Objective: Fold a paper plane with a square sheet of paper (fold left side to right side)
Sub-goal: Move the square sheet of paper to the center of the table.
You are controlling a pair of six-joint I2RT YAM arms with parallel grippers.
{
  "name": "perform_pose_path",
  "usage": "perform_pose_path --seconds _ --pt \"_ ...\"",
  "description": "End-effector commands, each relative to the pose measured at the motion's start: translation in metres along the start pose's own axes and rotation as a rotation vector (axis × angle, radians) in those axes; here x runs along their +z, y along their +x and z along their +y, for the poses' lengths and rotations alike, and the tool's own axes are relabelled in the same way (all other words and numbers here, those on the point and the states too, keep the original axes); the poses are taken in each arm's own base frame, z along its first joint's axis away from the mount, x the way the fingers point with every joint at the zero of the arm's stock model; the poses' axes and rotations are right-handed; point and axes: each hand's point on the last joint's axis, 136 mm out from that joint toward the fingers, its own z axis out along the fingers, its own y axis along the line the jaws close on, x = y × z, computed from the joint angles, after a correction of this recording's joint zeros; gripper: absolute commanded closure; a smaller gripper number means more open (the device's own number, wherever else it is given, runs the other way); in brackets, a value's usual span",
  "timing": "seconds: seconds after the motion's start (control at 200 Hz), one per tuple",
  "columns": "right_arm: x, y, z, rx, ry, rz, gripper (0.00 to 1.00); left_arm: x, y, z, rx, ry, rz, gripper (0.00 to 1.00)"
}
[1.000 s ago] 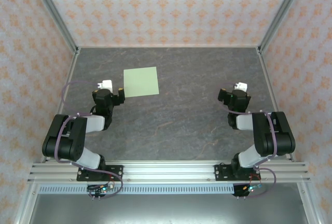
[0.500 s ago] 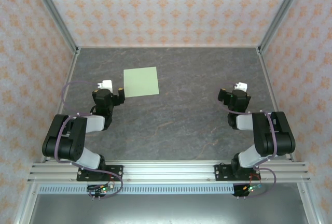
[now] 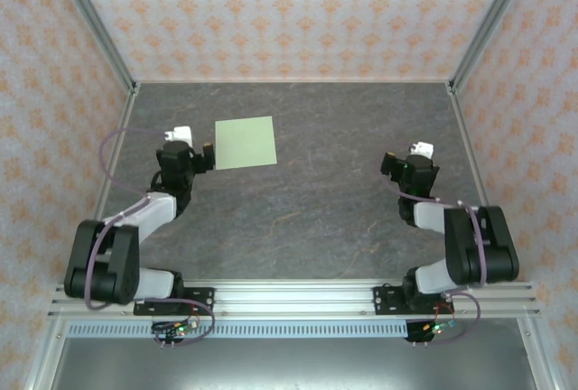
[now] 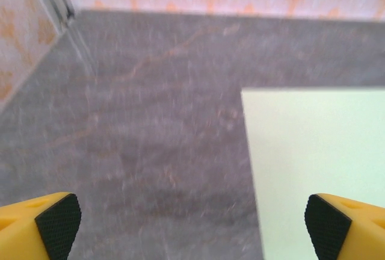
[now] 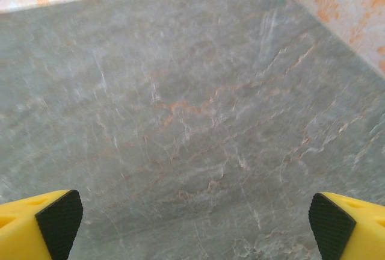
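both spread wide: left end effector (image 4: 192, 225), right end effector (image 5: 195, 225); sheet (image 4: 313, 151) cut off rt, blurry.

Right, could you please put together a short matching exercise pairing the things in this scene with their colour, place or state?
Things:
1. square sheet of paper
2. left gripper
3. right gripper
4. table

Descriptions:
a. grey, veined
b. open, over bare table
c. pale green, lying flat
d. open, by the sheet's left edge

Pairs: 1-c, 2-d, 3-b, 4-a
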Motion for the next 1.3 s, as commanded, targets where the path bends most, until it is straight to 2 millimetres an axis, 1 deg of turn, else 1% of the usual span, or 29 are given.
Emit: perform_pose_path --seconds 0.0,0.01,0.035,0.11,0.12,0.18,0.2,0.23,0.235,0.255,0.305,0.37,0.405,0.44,0.475,0.485,0.515,0.525,0.621,0.676,0.821,0.916,1.016,1.296 --pt "-0.025 -0.039 0.001 0.071 -0.013 -0.025 0.0 -0.017 -0.01 -0.015 -0.036 0.001 0.115 0.01" --pt "-0.026 -0.036 0.001 0.074 -0.013 -0.009 0.0 -0.017 -0.012 -0.018 -0.036 0.007 0.121 0.0" --pt "-0.035 -0.044 0.001 0.099 -0.019 -0.019 0.01 -0.017 -0.015 -0.024 -0.044 0.014 0.138 0.01" --pt "-0.053 -0.044 -0.002 0.189 -0.013 0.026 0.0 -0.012 -0.015 -0.047 -0.051 0.051 0.206 0.0" --pt "-0.055 -0.041 -0.003 0.198 -0.009 0.045 0.0 -0.012 -0.015 -0.051 -0.047 0.056 0.215 0.01" --pt "-0.069 -0.038 0.0 0.256 -0.024 0.101 0.0 -0.005 -0.013 -0.072 -0.028 0.077 0.269 0.0" --pt "-0.073 -0.034 0.001 0.271 -0.027 0.129 0.0 -0.003 -0.013 -0.079 -0.016 0.084 0.287 0.01" --pt "-0.079 -0.031 0.004 0.291 -0.043 0.159 0.0 0.001 -0.008 -0.088 0.004 0.084 0.325 0.01" --pt "-0.08 -0.031 0.005 0.293 -0.049 0.159 0.0 0.001 -0.01 -0.089 0.004 0.085 0.324 0.01" --pt "-0.084 -0.03 0.008 0.308 -0.067 0.172 0.0 0.005 -0.008 -0.095 0.016 0.086 0.35 0.0" --pt "-0.094 -0.025 0.015 0.347 -0.099 0.206 0.0 0.014 -0.001 -0.109 0.05 0.087 0.411 0.0" --pt "-0.106 -0.02 0.025 0.381 -0.144 0.236 0.0 0.028 0.012 -0.121 0.071 0.071 0.484 0.0" --pt "-0.113 -0.018 0.029 0.391 -0.164 0.248 0.0 0.036 0.015 -0.128 0.066 0.076 0.512 0.0" --pt "-0.118 -0.015 0.033 0.39 -0.18 0.261 0.0 0.044 0.026 -0.134 0.067 0.073 0.558 0.0" --pt "-0.124 -0.013 0.036 0.385 -0.195 0.268 0.0 0.051 0.027 -0.139 0.056 0.074 0.578 0.0" --pt "-0.125 -0.013 0.037 0.384 -0.199 0.271 0.0 0.055 0.036 -0.141 0.059 0.069 0.6 0.01" --pt "-0.128 -0.01 0.039 0.383 -0.205 0.284 0.0 0.062 0.041 -0.145 0.054 0.067 0.623 0.01" --pt "-0.129 -0.009 0.039 0.383 -0.208 0.287 0.0 0.065 0.044 -0.145 0.053 0.062 0.634 0.0" --pt "-0.138 -0.001 0.041 0.38 -0.225 0.324 0.0 0.082 0.055 -0.153 0.039 0.036 0.674 0.01" --pt "-0.141 0.003 0.04 0.376 -0.225 0.335 0.0 0.09 0.058 -0.157 0.037 0.032 0.686 0.0" --pt "-0.146 0.007 0.036 0.378 -0.22 0.325 0.0 0.1 0.068 -0.161 0.049 0.016 0.716 0.01" --pt "-0.147 0.007 0.036 0.38 -0.223 0.323 0.0 0.103 0.077 -0.162 0.054 0.013 0.74 0.0" --pt "-0.147 0.005 0.036 0.38 -0.224 0.32 0.0 0.103 0.091 -0.161 0.055 0.008 0.78 0.0" --pt "-0.149 0.005 0.032 0.366 -0.203 0.325 0.0 0.089 0.136 -0.16 0.028 0.036 0.899 0.0"
